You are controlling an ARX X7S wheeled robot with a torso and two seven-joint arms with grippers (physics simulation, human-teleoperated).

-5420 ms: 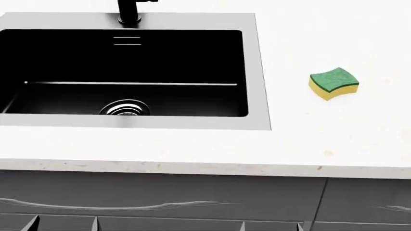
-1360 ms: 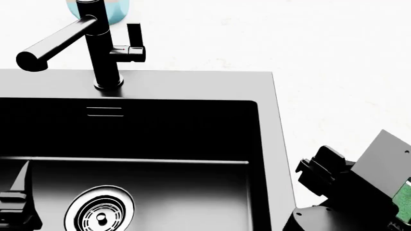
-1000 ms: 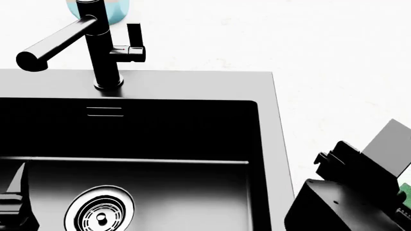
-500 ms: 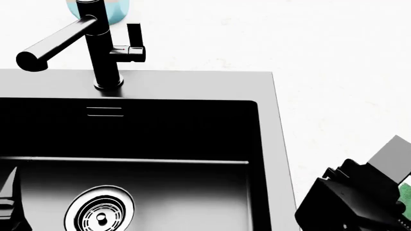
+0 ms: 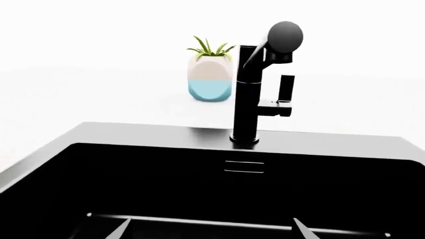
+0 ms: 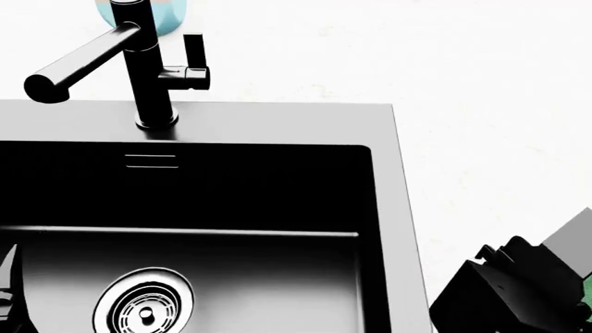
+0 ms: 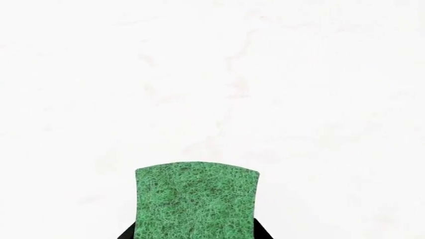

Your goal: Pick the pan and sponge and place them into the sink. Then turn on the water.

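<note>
Sitting sunk in the white table (image 6: 500,104), the sink (image 6: 393,208) is seen with its round drain (image 6: 143,305) at the basin floor and a black faucet (image 6: 148,69) on its far rim. A small potted plant (image 5: 209,74) is set behind the faucet. Of the left gripper only a dark sliver (image 6: 7,291) is visible, so its fingers cannot be judged. At the right, the sponge (image 7: 196,199) is shown green side up on the table, flanked by dark tips of the right gripper (image 7: 192,235); whether it is clamped cannot be told.

My head camera looks steeply down on the sink (image 6: 396,208) and faucet (image 6: 148,69). My left wrist camera faces the same faucet, low. My right wrist camera looks closely onto the tabletop (image 7: 265,74).
</note>
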